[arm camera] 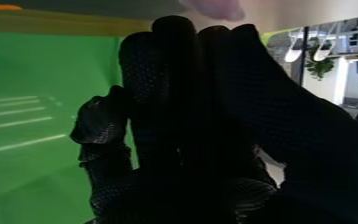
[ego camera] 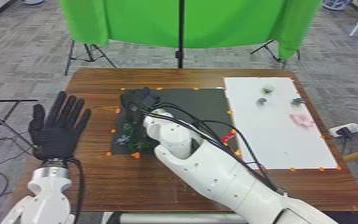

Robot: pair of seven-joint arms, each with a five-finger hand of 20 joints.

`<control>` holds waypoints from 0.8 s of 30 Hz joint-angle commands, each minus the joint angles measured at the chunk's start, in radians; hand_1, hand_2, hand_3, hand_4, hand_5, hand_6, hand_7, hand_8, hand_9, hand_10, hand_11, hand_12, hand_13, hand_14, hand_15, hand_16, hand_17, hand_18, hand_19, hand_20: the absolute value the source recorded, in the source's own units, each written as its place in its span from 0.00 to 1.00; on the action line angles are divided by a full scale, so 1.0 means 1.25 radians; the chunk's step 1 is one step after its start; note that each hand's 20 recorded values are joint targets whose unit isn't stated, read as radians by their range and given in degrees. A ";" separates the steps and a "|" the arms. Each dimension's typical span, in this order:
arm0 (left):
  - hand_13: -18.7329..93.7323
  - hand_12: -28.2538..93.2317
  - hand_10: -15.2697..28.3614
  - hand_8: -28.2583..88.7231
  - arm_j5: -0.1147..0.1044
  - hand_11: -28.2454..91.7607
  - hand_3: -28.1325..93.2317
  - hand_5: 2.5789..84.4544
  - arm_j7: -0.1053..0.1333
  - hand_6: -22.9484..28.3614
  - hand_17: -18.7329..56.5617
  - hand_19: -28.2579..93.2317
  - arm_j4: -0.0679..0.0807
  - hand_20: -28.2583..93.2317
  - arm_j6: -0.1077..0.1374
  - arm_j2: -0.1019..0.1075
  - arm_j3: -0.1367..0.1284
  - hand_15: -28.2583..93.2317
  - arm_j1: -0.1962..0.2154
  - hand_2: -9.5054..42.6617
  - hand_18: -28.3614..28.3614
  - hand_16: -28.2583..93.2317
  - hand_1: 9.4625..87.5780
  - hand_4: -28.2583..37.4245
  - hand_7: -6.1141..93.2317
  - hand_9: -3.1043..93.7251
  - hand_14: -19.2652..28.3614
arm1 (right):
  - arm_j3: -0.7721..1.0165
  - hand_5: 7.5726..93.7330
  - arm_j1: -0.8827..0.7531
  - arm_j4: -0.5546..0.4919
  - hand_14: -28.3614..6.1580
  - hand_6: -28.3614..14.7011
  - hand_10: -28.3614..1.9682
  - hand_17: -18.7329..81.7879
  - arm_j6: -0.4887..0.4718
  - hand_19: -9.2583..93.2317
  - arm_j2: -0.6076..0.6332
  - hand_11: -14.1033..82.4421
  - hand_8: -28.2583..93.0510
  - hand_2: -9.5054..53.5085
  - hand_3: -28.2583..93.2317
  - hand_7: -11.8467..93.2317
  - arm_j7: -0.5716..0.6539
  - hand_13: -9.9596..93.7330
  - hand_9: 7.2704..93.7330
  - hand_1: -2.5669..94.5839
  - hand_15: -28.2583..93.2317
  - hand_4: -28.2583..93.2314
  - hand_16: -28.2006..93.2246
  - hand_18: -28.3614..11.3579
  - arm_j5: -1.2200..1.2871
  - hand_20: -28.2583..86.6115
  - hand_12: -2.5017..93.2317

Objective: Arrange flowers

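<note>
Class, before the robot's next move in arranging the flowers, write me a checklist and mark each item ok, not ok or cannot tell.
1. Left hand beside the dark mat, not over it: ok.
2. Right hand over the mat's far left part: ok.
3. Right hand's fingers closed: ok.
4. Pink flower on the white board: ok.
5. Pink flower and leafy sprigs together: not ok; the sprigs are at the mat's near left.
6. Sprigs fixed in place: cannot tell.
</note>
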 commanded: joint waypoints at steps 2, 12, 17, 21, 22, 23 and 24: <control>0.38 0.28 0.64 0.15 -0.003 0.37 0.81 0.40 -0.001 0.60 0.15 0.45 -0.001 0.30 0.011 -0.018 -0.007 0.42 0.029 0.42 0.72 0.18 0.17 0.00 0.16 0.34 0.65 | 0.000 0.68 0.022 -0.061 0.49 0.64 0.50 0.48 -0.017 0.95 0.030 0.35 0.11 0.00 0.90 0.30 0.001 0.69 0.76 0.55 0.72 0.00 0.52 0.10 0.045 0.68 0.28; 0.35 0.29 0.71 0.16 0.015 0.36 0.83 0.41 -0.027 0.63 0.14 0.45 -0.015 0.30 0.019 -0.055 -0.033 0.43 0.069 0.39 0.73 0.19 0.17 0.00 0.15 0.34 0.72 | 0.157 0.62 -0.080 -0.318 0.43 0.60 0.42 0.48 -0.115 0.94 0.218 0.36 0.12 0.00 0.92 0.28 0.076 0.66 0.67 0.47 0.75 0.00 0.42 0.10 0.135 0.67 0.21; 0.35 0.29 0.71 0.16 0.029 0.35 0.85 0.41 -0.021 0.63 0.14 0.44 -0.023 0.30 0.027 -0.058 -0.048 0.42 0.085 0.38 0.73 0.19 0.17 0.00 0.14 0.34 0.73 | 0.295 0.58 -0.177 -0.401 0.39 0.56 0.37 0.47 -0.093 0.95 0.355 0.33 0.12 0.00 0.91 0.26 0.131 0.62 0.61 0.45 0.74 0.00 0.40 0.09 0.079 0.68 0.19; 0.35 0.30 0.71 0.16 0.027 0.35 0.84 0.41 -0.003 0.63 0.14 0.44 -0.026 0.30 0.038 -0.053 -0.052 0.41 0.090 0.40 0.72 0.19 0.17 0.00 0.14 0.34 0.73 | 0.412 0.56 -0.268 -0.465 0.37 0.55 0.34 0.46 -0.115 0.94 0.457 0.32 0.13 0.00 0.90 0.25 0.204 0.60 0.59 0.45 0.72 0.00 0.39 0.09 0.075 0.67 0.19; 0.35 0.30 0.71 0.16 0.026 0.35 0.84 0.41 -0.002 0.63 0.14 0.44 -0.029 0.30 0.041 -0.054 -0.056 0.41 0.096 0.42 0.72 0.19 0.16 0.00 0.14 0.34 0.73 | 0.442 0.56 -0.291 -0.476 0.37 0.55 0.34 0.46 -0.120 0.94 0.474 0.32 0.13 0.00 0.90 0.24 0.226 0.60 0.59 0.44 0.71 0.00 0.38 0.08 0.091 0.67 0.19; 0.35 0.30 0.71 0.16 0.026 0.34 0.83 0.41 0.000 0.63 0.14 0.44 -0.031 0.30 0.044 -0.053 -0.058 0.41 0.099 0.43 0.72 0.19 0.16 0.00 0.14 0.34 0.73 | 0.472 0.55 -0.314 -0.483 0.36 0.54 0.33 0.45 -0.121 0.93 0.485 0.31 0.13 0.00 0.90 0.24 0.244 0.59 0.58 0.44 0.70 0.00 0.38 0.08 0.104 0.66 0.19; 0.35 0.30 0.71 0.16 0.027 0.34 0.83 0.41 0.000 0.63 0.14 0.44 -0.031 0.30 0.042 -0.053 -0.060 0.41 0.102 0.43 0.72 0.20 0.16 0.00 0.14 0.34 0.73 | 0.499 0.55 -0.337 -0.491 0.36 0.54 0.33 0.45 -0.124 0.92 0.496 0.31 0.14 0.00 0.90 0.24 0.258 0.58 0.57 0.44 0.69 0.00 0.37 0.08 0.114 0.66 0.19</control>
